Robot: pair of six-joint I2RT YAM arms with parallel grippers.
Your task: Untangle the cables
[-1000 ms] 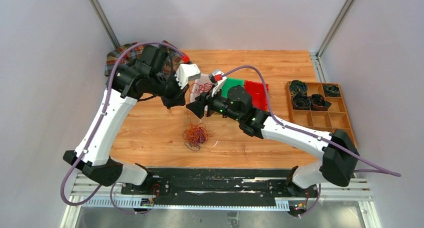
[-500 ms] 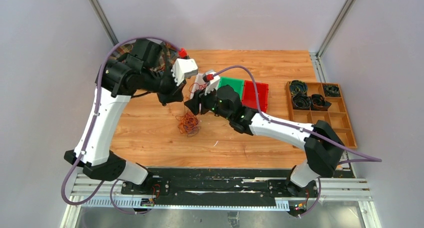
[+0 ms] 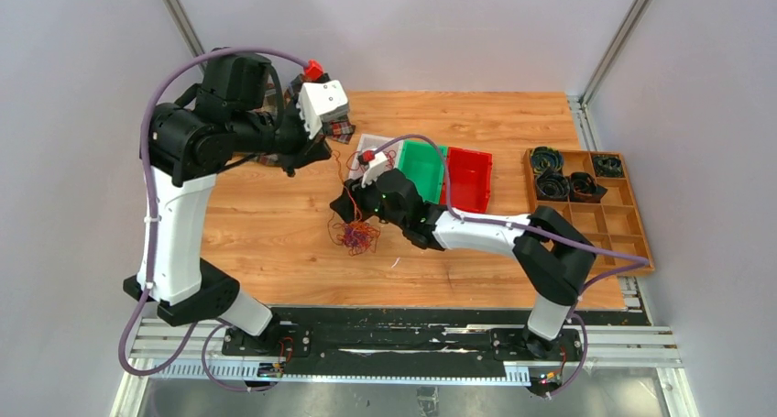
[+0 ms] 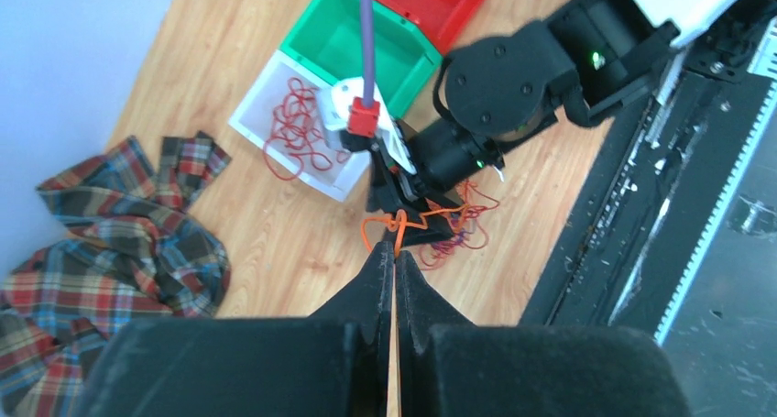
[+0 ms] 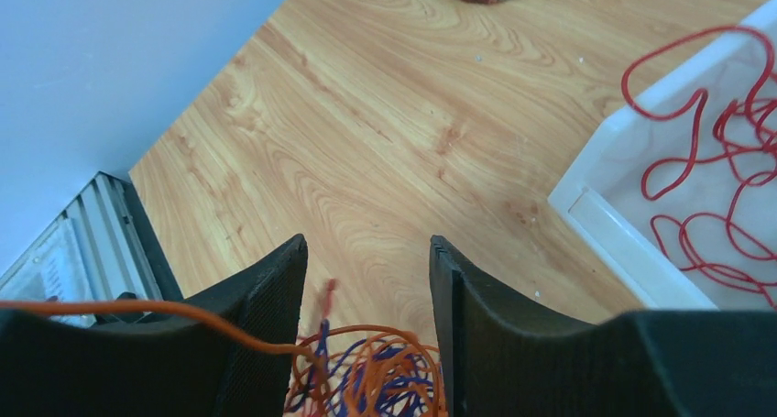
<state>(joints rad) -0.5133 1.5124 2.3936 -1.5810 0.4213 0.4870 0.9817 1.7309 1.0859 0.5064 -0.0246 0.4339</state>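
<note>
The cables form a loose orange, purple and red tangle [image 3: 357, 236] on the wooden table. In the left wrist view my left gripper [image 4: 395, 252] is shut on one orange cable [image 4: 385, 226], which runs slack from its tips down to the tangle [image 4: 463, 224]. That gripper [image 3: 295, 165] hangs high over the table's back left. My right gripper [image 3: 346, 211] is low over the tangle, and its jaws [image 5: 366, 247] stand open with the orange and purple loops [image 5: 385, 371] between the fingers near their base. An orange strand [image 5: 137, 312] crosses its left finger.
A white bin [image 3: 365, 145] holding loose red cables [image 5: 715, 243] stands behind the tangle, with a green bin [image 3: 423, 165] and a red bin [image 3: 469, 181] to its right. A wooden compartment tray [image 3: 605, 220] with black coils sits far right. Plaid cloth [image 4: 101, 215] lies back left.
My left arm has risen, drawing the orange cable out. My right gripper has moved left and down over the tangle, which shifted slightly.
</note>
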